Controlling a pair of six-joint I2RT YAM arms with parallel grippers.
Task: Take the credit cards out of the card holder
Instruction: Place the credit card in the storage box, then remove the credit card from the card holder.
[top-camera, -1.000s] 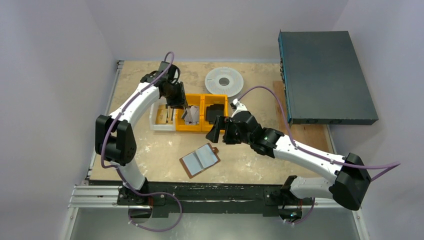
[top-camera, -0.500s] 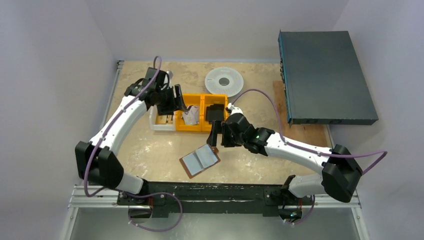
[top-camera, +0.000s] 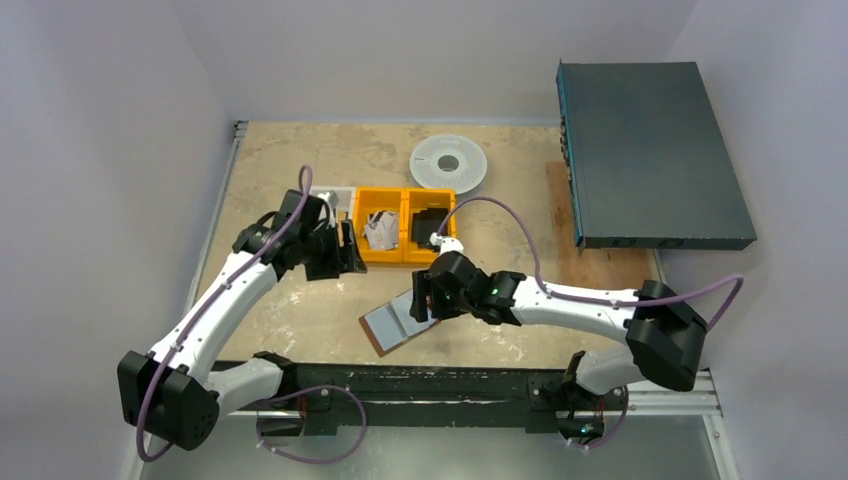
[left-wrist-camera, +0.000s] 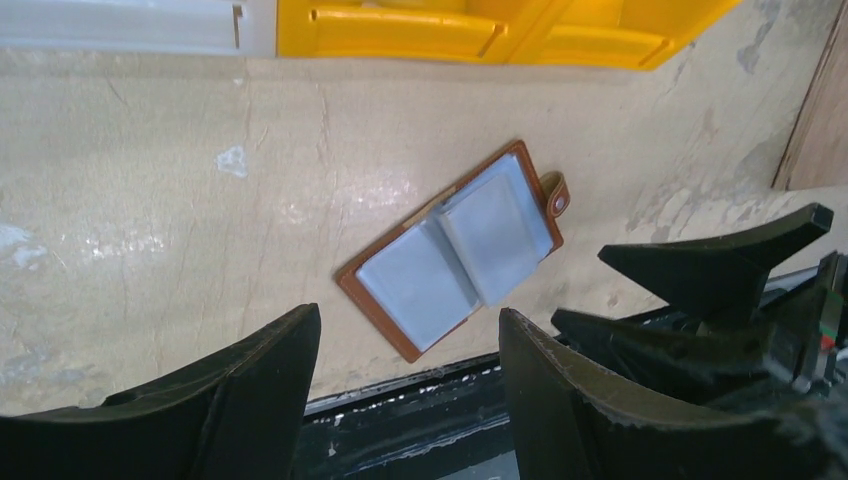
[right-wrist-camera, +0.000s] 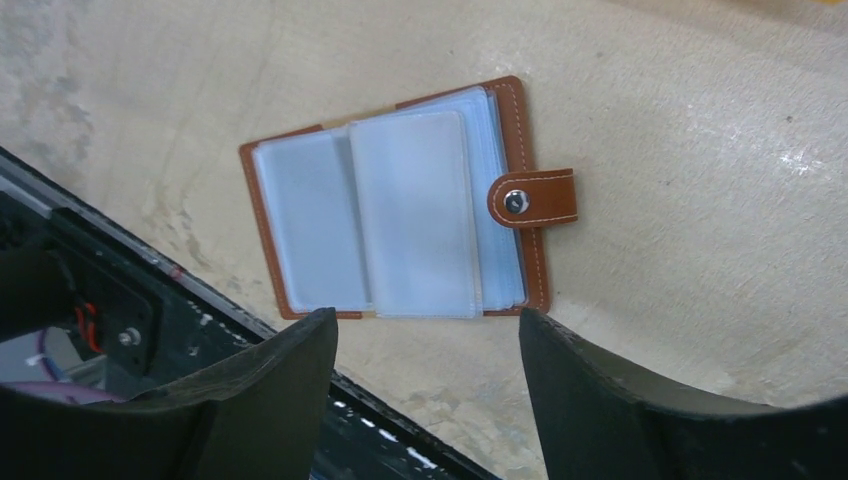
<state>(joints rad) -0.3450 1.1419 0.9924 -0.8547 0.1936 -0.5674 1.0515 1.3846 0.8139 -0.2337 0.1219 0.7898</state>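
The brown card holder (top-camera: 388, 326) lies open on the table near the front edge, its pale grey-blue sleeves facing up and its snap tab (right-wrist-camera: 533, 197) to one side. In the right wrist view the card holder (right-wrist-camera: 400, 210) is just beyond my open right gripper (right-wrist-camera: 428, 315), which hovers over its far end (top-camera: 422, 298). My left gripper (top-camera: 343, 254) is open and empty, left of the orange bins; its wrist view shows the card holder (left-wrist-camera: 455, 250) further off. Greyish credit cards (top-camera: 380, 231) lie in the left orange compartment.
Two joined orange bins (top-camera: 402, 250) stand mid-table, with a black item (top-camera: 431, 222) in the right one and a white tray (top-camera: 333, 192) to their left. A white spool (top-camera: 448, 162) lies behind. A dark flat box (top-camera: 645, 155) sits at the right. The black front rail (right-wrist-camera: 100, 300) is close.
My left arm pulled back from the orange bin toward the near left, and its gripper opened. My right gripper came down and nearer, over the card holder, and its jaws narrowed a little.
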